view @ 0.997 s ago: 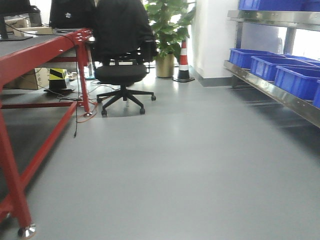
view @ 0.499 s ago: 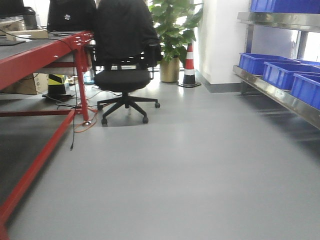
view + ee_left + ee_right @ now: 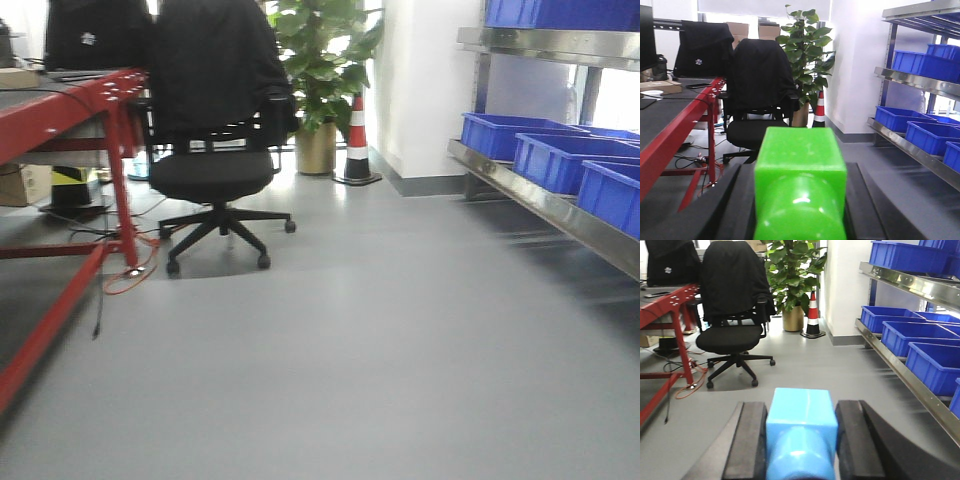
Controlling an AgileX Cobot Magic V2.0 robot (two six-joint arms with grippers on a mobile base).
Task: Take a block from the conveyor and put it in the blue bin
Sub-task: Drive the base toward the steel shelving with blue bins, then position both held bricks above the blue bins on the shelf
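The left gripper [image 3: 801, 212] is clamped on a green block [image 3: 800, 160], its black pads [image 3: 742, 205] pressed flat against the block's two sides. The right gripper [image 3: 800, 450] grips a light blue block [image 3: 800, 412] the same way, so both blocks are in the jaws and off any surface.

They look to me like hard, glossy plastic: probably light, stiff and not fragile, but slick. I'd say the flat opposite faces are the right place to hold them, not the rounded part facing the wrist cameras, which could slip out.

Ahead and to the right of both grippers, blue bins [image 3: 935, 365] sit in a row on a steel shelf [image 3: 900, 372], with more bins on the tier above. Below and in front stretches smooth grey floor [image 3: 380, 340], shiny enough to throw back the window light. Ahead to the left stands a black office chair [image 3: 210, 170] with a jacket over its back, beside a red table [image 3: 60, 110]. Farther off are a potted plant [image 3: 315, 60] and a traffic cone [image 3: 357, 140]. I cannot see the conveyor from here.
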